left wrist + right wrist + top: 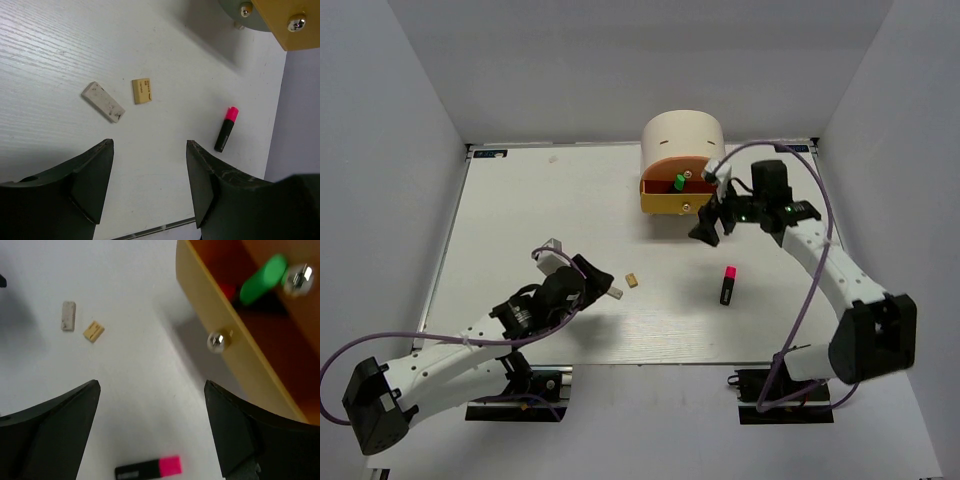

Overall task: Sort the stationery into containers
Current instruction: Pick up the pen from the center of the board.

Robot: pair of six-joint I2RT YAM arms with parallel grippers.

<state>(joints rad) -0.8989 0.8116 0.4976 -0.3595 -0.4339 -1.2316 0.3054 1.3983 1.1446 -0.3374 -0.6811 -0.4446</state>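
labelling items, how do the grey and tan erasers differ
The grey eraser is long and narrow; the tan eraser is shorter and squarer. The grey one is smudged with dark marks; the tan one carries print. Both lie flat on the table, close but apart.

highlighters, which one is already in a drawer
The green-capped highlighter: it sits inside the open yellow drawer, while the pink-capped highlighter lies out on the white table.
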